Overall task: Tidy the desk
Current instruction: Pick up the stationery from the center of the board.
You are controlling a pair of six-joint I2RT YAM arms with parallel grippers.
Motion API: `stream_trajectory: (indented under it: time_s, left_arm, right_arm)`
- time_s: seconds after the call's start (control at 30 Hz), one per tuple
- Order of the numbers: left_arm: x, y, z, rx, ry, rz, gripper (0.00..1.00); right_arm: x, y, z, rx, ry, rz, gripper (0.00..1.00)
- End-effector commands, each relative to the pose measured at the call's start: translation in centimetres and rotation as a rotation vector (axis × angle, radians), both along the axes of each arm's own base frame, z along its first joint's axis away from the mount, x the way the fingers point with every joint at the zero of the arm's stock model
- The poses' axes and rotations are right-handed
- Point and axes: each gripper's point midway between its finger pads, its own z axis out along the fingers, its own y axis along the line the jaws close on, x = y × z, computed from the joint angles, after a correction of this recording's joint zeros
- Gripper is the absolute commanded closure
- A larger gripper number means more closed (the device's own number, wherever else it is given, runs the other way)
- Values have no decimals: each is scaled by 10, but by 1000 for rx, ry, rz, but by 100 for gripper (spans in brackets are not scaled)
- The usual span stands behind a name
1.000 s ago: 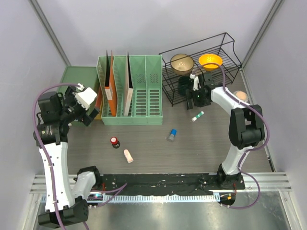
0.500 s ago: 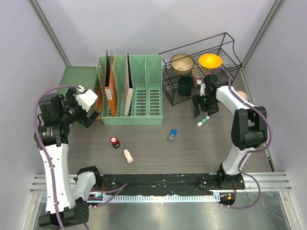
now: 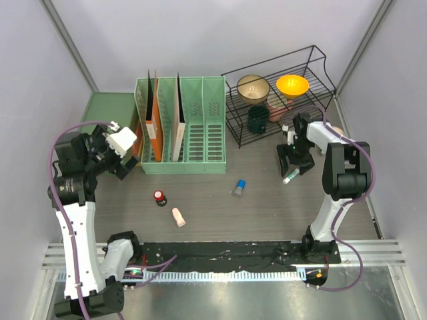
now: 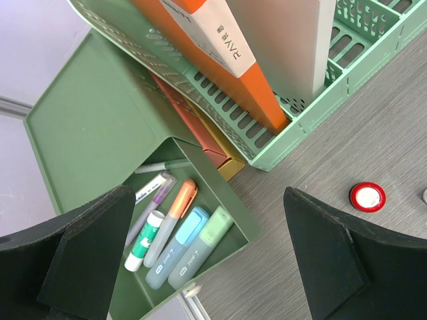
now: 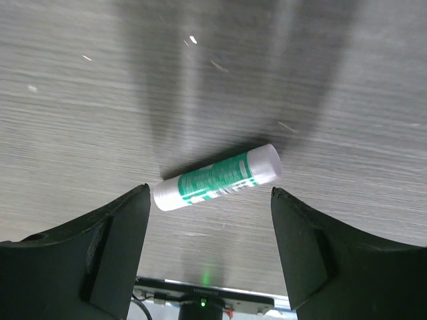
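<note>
Straddling a green-labelled glue stick (image 5: 217, 177) on the tabletop (image 5: 80, 100) at three o'clock, the right claw (image 5: 208, 195) gapes empty; left claw (image 4: 207, 200) likewise.

Green-and-white glue stick (image 5: 216, 178), wood-grain desk (image 5: 100, 120)

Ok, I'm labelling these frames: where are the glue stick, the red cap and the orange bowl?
glue stick (image 5: 217, 177), right wrist view, middle of its green label.
red cap (image 4: 367, 197), left wrist view, centre of its top.
orange bowl (image 3: 292, 85), top external view, inside of the bowl.
</note>
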Motion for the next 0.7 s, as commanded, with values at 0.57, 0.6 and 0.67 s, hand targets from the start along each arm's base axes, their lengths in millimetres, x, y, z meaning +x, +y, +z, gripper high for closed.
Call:
stream_trajectory:
  time_s: [0.57,0.6,0.67]
  left_arm:
    - [-3,0,1,11,-17,-9,0]
    - [-3,0,1,10,-16,-8,0]
    - [-3,0,0,11,-14,-9,0]
  right_arm:
    - [-40,0,-23,48,134,64,27]
    - [-39,0,-25,47,130,63,27]
    - [-35,-2,-26,31,112,60,30]
